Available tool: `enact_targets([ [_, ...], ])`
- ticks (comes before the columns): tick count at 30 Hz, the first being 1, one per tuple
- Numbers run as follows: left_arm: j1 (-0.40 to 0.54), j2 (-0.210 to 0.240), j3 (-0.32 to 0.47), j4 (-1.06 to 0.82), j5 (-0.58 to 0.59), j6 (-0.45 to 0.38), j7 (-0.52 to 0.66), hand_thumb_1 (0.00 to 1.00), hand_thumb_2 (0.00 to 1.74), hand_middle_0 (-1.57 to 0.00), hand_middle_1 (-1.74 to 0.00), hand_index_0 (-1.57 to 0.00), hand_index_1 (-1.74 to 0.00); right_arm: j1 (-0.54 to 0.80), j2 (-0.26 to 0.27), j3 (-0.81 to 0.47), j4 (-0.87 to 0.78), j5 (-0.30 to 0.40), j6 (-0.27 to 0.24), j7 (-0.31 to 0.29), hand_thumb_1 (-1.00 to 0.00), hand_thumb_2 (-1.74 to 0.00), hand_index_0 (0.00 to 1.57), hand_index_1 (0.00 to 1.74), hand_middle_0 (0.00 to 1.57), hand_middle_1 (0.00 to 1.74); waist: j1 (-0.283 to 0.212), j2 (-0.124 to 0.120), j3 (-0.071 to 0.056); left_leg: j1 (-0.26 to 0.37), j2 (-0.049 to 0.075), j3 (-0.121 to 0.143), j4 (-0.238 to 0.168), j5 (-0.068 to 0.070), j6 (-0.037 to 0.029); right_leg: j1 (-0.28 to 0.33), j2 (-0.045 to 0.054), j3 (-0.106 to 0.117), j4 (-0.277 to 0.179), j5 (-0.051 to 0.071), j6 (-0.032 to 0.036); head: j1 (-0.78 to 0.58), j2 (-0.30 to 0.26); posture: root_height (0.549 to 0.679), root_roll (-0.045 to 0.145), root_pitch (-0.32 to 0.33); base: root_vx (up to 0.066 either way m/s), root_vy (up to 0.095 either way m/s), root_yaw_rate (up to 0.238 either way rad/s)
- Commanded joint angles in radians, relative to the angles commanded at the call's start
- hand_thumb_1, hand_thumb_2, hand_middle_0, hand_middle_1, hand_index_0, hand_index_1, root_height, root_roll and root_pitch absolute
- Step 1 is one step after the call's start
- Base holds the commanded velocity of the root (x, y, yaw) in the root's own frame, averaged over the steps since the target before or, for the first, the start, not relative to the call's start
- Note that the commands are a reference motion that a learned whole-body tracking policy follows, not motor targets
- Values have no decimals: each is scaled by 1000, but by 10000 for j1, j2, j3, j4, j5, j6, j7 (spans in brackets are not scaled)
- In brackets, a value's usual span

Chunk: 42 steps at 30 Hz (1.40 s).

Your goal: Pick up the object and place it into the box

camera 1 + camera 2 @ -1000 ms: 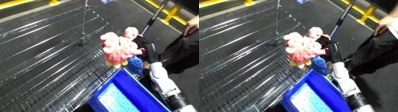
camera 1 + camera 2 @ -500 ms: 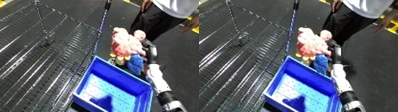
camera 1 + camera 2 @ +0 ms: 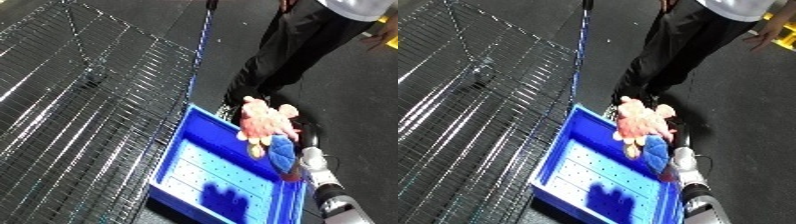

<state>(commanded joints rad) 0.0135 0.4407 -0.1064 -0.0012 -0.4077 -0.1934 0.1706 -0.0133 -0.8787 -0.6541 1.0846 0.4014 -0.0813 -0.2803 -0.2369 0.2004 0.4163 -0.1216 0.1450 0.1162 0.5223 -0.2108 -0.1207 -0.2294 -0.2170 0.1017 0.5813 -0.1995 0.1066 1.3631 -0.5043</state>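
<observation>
Reaching up from five o'clock, the right forearm (image 3: 318, 177) holds its right hand (image 3: 305, 134) behind a pink plush toy (image 3: 264, 121), fingers wrapped on it, above the blue bin's (image 3: 213, 175) two o'clock rim.

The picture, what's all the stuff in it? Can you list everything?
Bin: one, blue, sitting at the edge of the wire shelf, nothing inside that shows.
Plush toy: one, pink and yellow with a blue part, held over the bin's right rim.
Wire shelf: one, silver grid, filling the left side.
Floor: dark, on the right.
Person's legs: black trousers, standing behind the bin.
Right hand: one, black, behind the toy, white forearm below; fingers hidden.
</observation>
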Motion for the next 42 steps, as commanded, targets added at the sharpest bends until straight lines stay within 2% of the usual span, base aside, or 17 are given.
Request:
enact_targets([
  [3,58,61,3,-88,34,24,-13,1000,1740,-1570,-1740,-1570,-1740,-101,-144,62,603,125,60,186,-1000,-1740,1570,1740,1570,1740,83,30,-13,-10,-2,-30,-12,22,-7,31,-17,-38,-4,-27,2,46,6,656,81,-102,3,-8,48],
  [12,184,157,65,-183,148,92,-24,1000,1740,-1570,-1740,-1570,-1740,-101,-81,245,1003,283,76,478,-550,-957,864,957,864,957,190,21,-70,-11,7,-79,-92,84,-7,87,-23,-102,-51,-58,16,151,-225,656,79,-100,3,-5,37],
  [23,218,217,127,-311,257,155,-45,1000,1740,-1570,-1740,-1570,-1740,-156,22,469,1068,237,96,476,0,0,0,0,0,0,266,-31,-77,-41,20,-86,-112,137,-17,71,-43,-114,-57,-53,27,85,-488,656,80,-101,-1,-1,11],
  [36,257,219,165,-224,300,157,-12,1000,1740,-1570,-1740,-1570,-1740,-263,200,462,939,551,2,417,0,0,0,0,0,0,338,-90,-65,-63,16,-116,-91,167,-18,66,-57,-102,-39,-53,32,-47,-773,656,81,-104,4,0,4],
  [42,312,188,212,-179,282,161,-14,1000,1740,-1570,-1740,-1570,-1740,-392,244,631,393,560,-187,383,0,0,0,0,0,0,410,-125,-65,-92,22,-127,-64,182,-26,27,-56,-111,11,-54,46,-484,-1013,655,81,-106,8,0,3],
])
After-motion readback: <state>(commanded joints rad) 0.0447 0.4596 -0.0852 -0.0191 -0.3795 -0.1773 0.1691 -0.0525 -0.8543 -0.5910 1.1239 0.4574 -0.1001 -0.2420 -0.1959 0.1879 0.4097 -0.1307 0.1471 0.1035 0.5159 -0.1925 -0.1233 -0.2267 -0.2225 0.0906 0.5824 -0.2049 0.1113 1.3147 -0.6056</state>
